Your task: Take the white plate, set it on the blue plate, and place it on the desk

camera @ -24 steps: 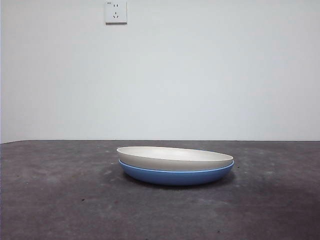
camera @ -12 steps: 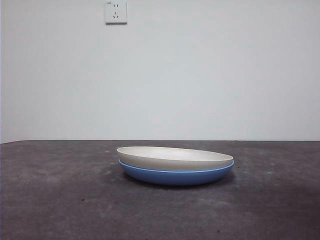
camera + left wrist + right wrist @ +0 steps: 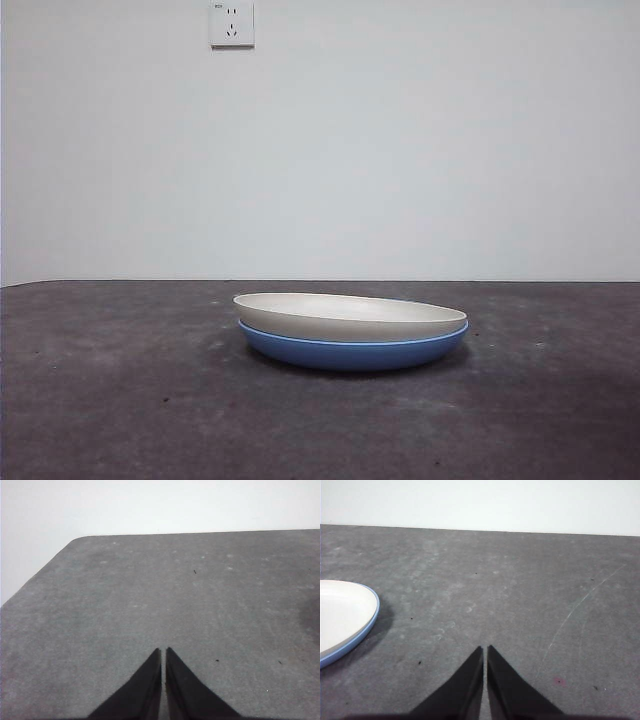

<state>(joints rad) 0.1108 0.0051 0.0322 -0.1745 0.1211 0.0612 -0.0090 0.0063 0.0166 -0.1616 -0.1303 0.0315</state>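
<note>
The white plate (image 3: 350, 315) lies nested in the blue plate (image 3: 352, 352) on the desk (image 3: 120, 400), in the middle of the front view. In the right wrist view the white plate (image 3: 340, 612) shows at the edge with the blue plate's rim (image 3: 355, 640) under it. My right gripper (image 3: 484, 650) is shut and empty, off to the side of the stack and above the desk (image 3: 520, 590). My left gripper (image 3: 163, 651) is shut and empty over bare desk (image 3: 175, 590); no plate shows in its view. Neither arm shows in the front view.
A white wall with a socket (image 3: 231, 23) stands behind the desk. The left wrist view shows the desk's rounded corner (image 3: 80, 539) and its side edge.
</note>
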